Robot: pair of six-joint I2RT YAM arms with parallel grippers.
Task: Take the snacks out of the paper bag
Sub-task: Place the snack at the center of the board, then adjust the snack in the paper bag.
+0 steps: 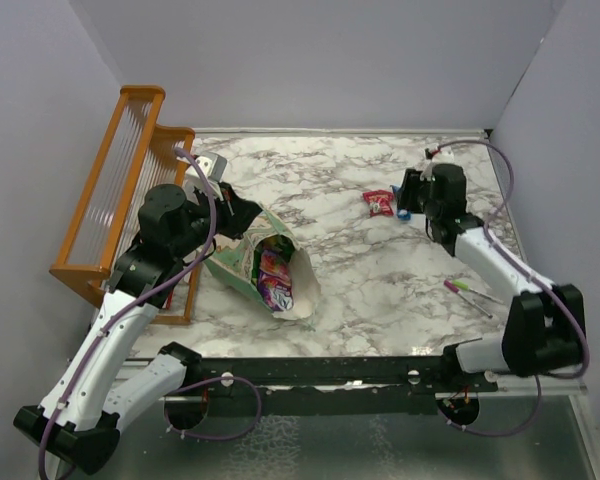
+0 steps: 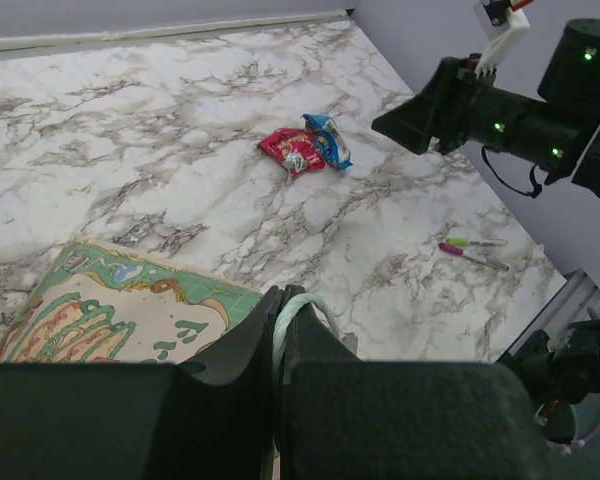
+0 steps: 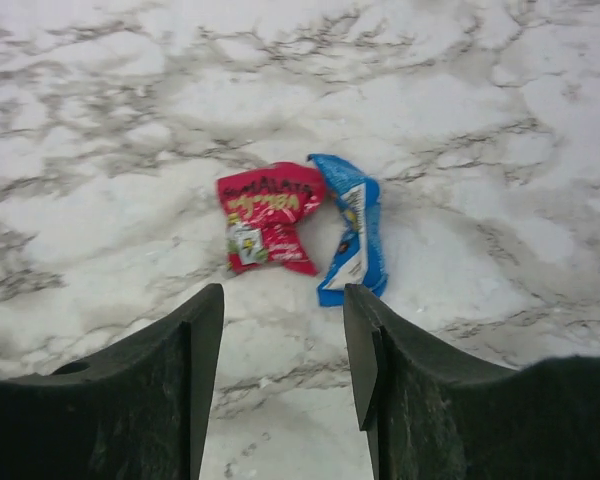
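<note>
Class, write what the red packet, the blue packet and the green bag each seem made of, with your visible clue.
The red packet looks like glossy plastic film, crinkled at its edges; the blue packet likewise, twisted. The green bag seems matte printed paper, holding creased folds.

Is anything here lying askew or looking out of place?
The paper bag lies tipped over, mouth open, snacks inside, with the left hand shut on its white handle. A red packet and a blue packet lie crumpled and touching below the open right hand.
</note>
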